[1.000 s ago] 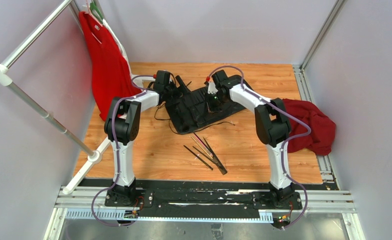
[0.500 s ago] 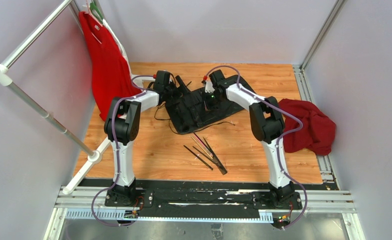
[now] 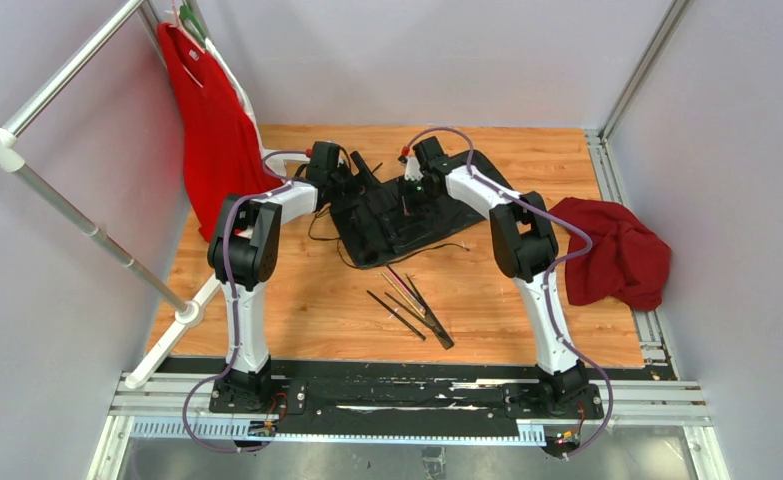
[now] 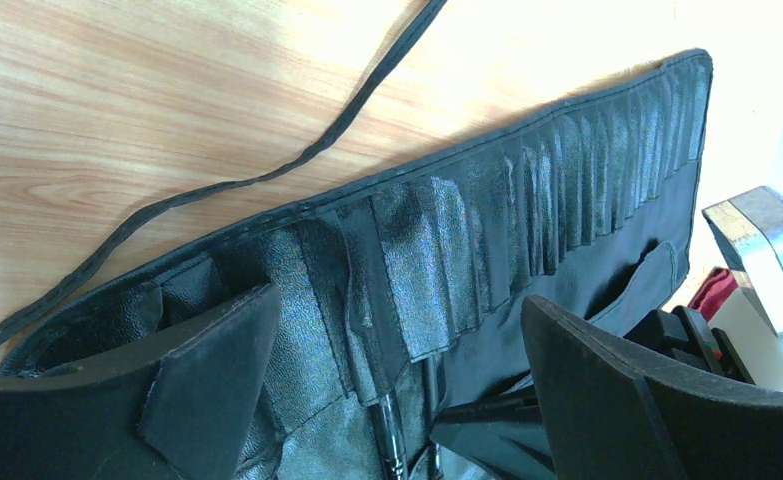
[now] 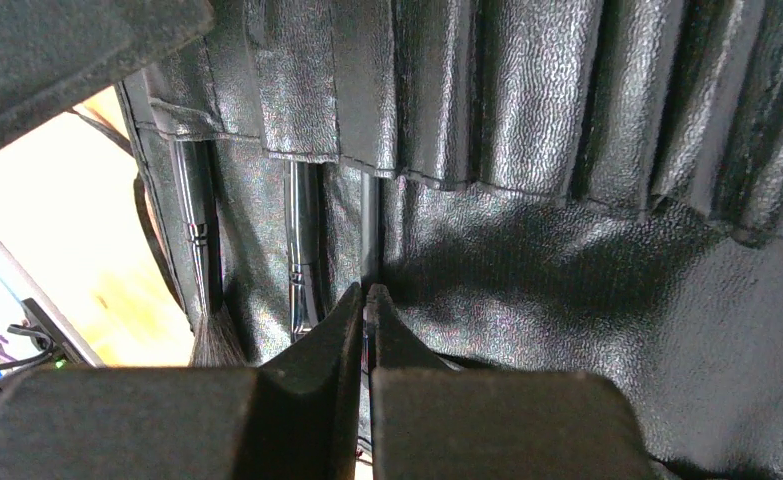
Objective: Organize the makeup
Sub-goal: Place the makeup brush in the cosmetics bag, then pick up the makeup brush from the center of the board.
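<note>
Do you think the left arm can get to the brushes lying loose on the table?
Probably yes. The loose brushes lie on bare wood between the arms with nothing over them, and the left gripper is open above the black roll. It would just need to swing back toward its base.

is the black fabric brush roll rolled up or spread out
Spread out: the black fabric slotted roll lies open on the wooden table, its pocket row exposed in both wrist views.
</note>
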Motion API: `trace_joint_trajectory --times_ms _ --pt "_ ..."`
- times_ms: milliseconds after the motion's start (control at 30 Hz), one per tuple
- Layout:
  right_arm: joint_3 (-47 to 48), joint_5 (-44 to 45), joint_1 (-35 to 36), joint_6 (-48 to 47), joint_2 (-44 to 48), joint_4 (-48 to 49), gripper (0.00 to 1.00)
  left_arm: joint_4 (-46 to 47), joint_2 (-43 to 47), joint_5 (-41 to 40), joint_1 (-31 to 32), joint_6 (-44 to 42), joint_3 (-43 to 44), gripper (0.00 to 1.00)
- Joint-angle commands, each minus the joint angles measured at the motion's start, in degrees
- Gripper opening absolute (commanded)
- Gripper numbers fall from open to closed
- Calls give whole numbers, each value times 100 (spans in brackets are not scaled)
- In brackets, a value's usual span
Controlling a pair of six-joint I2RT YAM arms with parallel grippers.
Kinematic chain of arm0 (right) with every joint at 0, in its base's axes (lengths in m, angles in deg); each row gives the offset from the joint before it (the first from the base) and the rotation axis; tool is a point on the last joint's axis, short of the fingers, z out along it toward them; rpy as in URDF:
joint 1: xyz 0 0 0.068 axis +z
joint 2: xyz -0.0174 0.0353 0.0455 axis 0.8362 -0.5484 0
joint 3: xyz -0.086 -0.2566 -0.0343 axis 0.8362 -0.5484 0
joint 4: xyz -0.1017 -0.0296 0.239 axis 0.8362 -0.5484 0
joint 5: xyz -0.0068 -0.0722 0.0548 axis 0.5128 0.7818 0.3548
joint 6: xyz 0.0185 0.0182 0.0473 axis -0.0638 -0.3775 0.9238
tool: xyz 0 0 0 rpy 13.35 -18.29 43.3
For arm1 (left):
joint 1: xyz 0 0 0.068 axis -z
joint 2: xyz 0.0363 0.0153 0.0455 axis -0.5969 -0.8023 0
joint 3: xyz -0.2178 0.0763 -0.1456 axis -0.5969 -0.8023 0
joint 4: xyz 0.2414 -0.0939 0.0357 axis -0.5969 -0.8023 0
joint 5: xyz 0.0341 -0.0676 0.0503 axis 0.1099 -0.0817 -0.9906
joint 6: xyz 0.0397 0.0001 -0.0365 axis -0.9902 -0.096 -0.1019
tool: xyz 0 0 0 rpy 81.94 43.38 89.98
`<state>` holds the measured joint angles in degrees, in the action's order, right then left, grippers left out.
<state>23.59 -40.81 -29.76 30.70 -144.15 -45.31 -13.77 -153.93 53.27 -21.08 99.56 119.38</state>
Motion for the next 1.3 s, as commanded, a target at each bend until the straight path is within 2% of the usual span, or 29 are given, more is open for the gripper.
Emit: trace_joint_trajectory --times_ms 0,167,200,267,333,367,433,600,867,1067,1267 --pt "250 -40 -35 51 -162 78 1 -731 -113 -116 -10 -169 -230 98" --pt "281 -39 -35 60 -164 110 1 -739 -100 -125 -11 -180 -237 98" --pt "273 -39 -35 56 -156 109 5 -742 -100 -126 -11 -176 -234 98" --pt "242 -2 -43 63 -126 108 24 -740 -100 -130 -10 -171 -226 98" --pt "177 59 -44 38 -64 113 39 -738 -109 -118 -10 -171 -212 98" --pt "133 90 -44 19 -15 135 44 -744 -101 -123 -13 -170 -215 98" --pt "-2 168 -57 -15 151 178 49 -742 -100 -125 -12 -167 -211 98" --pt "-546 278 -86 -138 838 198 50 -740 -100 -122 -15 -162 -215 98" --pt "-2641 736 159 -676 2969 315 49 -768 -107 -120 -12 -180 -143 98" --pt "-4229 1794 1288 -1044 4498 530 48 -777 -106 -131 -10 -215 -108 98" --pt "-5316 2428 2453 -985 5140 1107 48 -817 -95 -138 -28 -264 -79 98"
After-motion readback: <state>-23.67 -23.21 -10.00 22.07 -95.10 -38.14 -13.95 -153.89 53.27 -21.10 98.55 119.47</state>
